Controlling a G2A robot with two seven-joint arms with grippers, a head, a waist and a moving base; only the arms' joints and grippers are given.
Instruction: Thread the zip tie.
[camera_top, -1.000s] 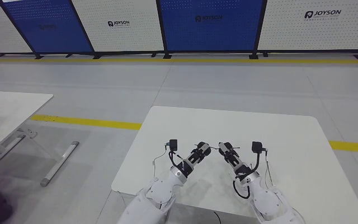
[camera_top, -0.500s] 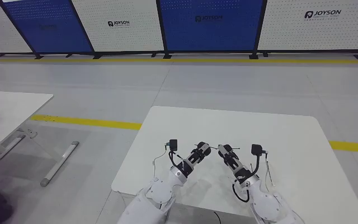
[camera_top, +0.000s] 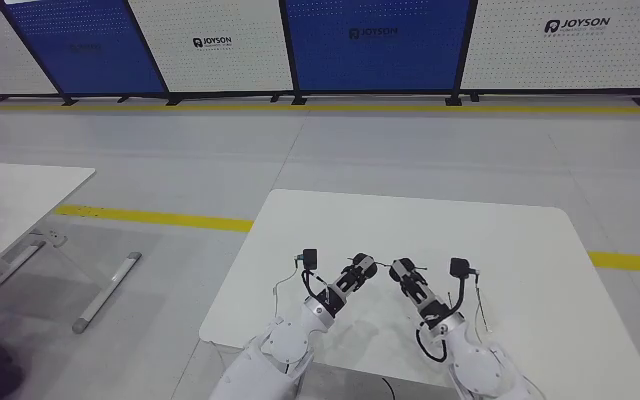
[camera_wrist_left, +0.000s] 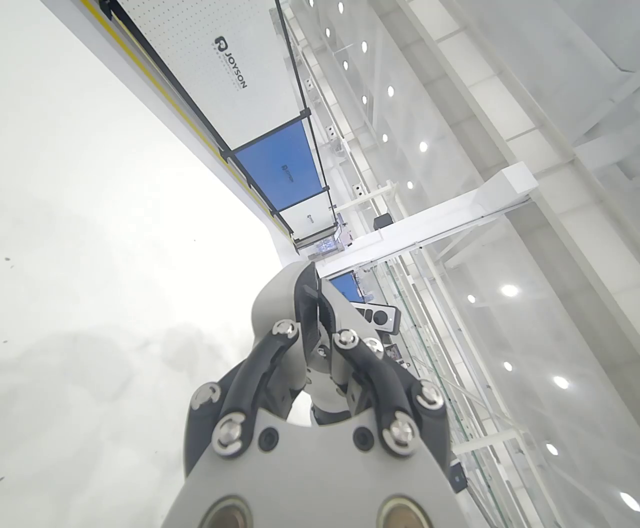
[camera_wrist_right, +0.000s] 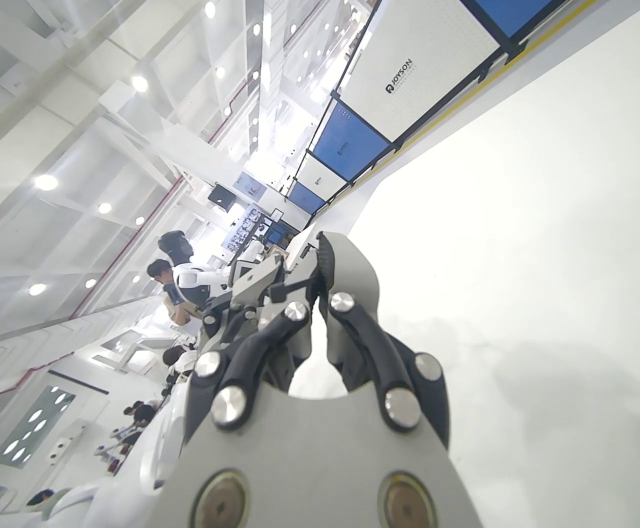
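Little is altered over the last sec. The R arm is drawn back a touch toward the robot, and the L arm is left as it was. The L pincer (camera_top: 362, 266) and R pincer (camera_top: 401, 268) are kept near each other, tips facing, over the near part of the bench (camera_top: 500, 240). No large move is made, so the step is judged to be fine alignment, w/ threading not yet shown as done.

L pincer: in the L wrist view the fingers are seen pressed together, w/ no gap at the pads. What is held, if anything, cannot be told. R pincer: the same is seen in the R wrist view, w/ fingers closed tip to tip and a thin black strip sticking out from btwn them.

The tie is made out in the top view as a thin dark line. It is judged to be pinched at or btwn the two sets of tips, since nothing like it is seen lying on the bench. Its heading cannot be read off. The long axis is seen to run approx. from one pincer to the other, i.e. across the bench, not away from the robot.
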